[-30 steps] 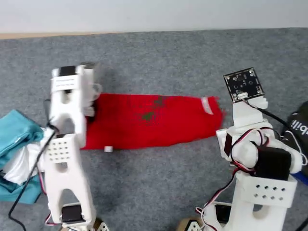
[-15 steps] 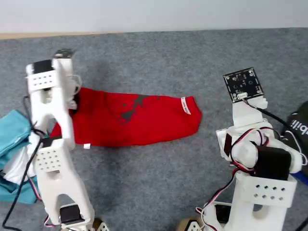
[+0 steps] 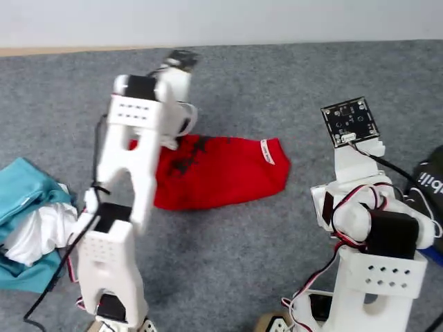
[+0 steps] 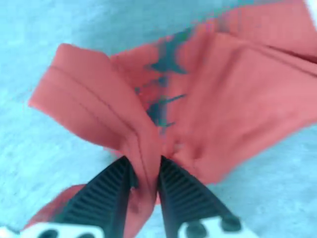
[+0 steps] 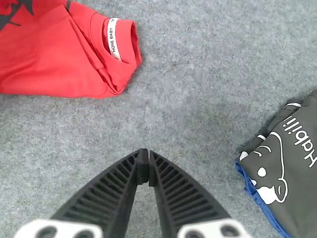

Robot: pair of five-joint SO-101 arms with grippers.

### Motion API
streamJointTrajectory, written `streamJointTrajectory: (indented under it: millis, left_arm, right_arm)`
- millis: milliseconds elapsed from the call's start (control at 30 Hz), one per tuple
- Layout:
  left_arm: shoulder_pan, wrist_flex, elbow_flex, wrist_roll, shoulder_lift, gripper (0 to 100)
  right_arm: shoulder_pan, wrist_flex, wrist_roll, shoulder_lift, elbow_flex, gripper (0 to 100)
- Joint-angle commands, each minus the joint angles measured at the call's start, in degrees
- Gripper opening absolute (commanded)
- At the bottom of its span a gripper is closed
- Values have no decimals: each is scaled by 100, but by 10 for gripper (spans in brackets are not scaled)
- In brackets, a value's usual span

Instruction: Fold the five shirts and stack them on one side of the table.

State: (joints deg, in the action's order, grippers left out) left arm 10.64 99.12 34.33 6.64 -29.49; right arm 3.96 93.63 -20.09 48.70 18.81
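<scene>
A red shirt (image 3: 221,176) lies on the grey table mid-way between the two arms, its collar and white label (image 3: 265,151) at the right end. My left gripper (image 4: 143,168) is shut on a pinched ridge of the red shirt (image 4: 237,99), holding that end lifted above the rest of the cloth. The left arm (image 3: 142,131) stands over the shirt's left part and hides it. My right gripper (image 5: 142,166) is shut with nothing in it, above bare table a little short of the red shirt's collar (image 5: 119,39).
A loose heap of teal and white shirts (image 3: 28,221) lies at the table's left edge. A dark printed shirt (image 5: 285,163) over a blue one sits at the right edge, also seen as the dark shirt (image 3: 432,180). Bare grey table lies in front.
The left arm first dragged the shirt leftward, then swung right carrying the shirt's left end over the body, so the red shirt now looks shorter. The right arm has not moved.
</scene>
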Motion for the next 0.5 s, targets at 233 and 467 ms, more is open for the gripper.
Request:
streamJointTrajectory:
  millis: [233, 467]
  left_arm:
    - [1609, 141, 954, -396, -176, 5]
    - [2110, 141, 1921, -510, -1011, 5]
  right_arm:
    - [-22, 40, -35, 22, -237, 10]
    - [479, 40, -44, 22, -237, 10]
